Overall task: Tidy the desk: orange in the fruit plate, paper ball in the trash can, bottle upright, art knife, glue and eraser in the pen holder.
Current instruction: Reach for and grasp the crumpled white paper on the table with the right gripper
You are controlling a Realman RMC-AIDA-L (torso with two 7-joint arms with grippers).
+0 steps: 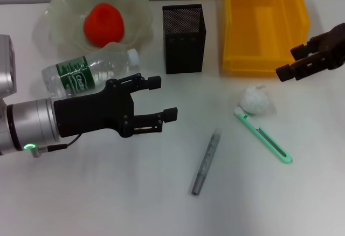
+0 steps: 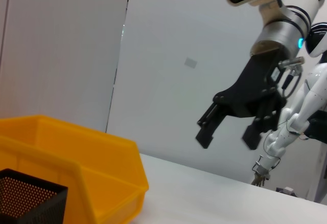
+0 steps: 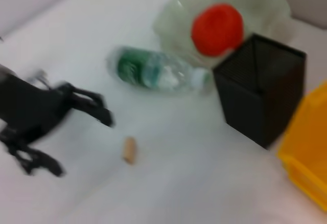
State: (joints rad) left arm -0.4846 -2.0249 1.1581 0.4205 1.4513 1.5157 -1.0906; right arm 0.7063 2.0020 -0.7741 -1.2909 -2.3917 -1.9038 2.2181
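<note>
Open desk in front — clutter along the back.
The pen holder (image 1: 184,38) stands between the fruit plate (image 1: 64,4) and trash can (image 1: 264,26) (narrow gaps); the bottle (image 1: 89,73) lies before the plate.

Silver arms, black jaws, green light

Left gripper (image 1: 161,97) hides eraser in head view; eraser (image 3: 130,149) blurred in right wrist view. Trash can (image 1: 264,26) far wall cut by top edge. Bottle (image 1: 89,71) base partly behind left arm. Pen holder (image 2: 28,201) cut by bottom edge.
</note>
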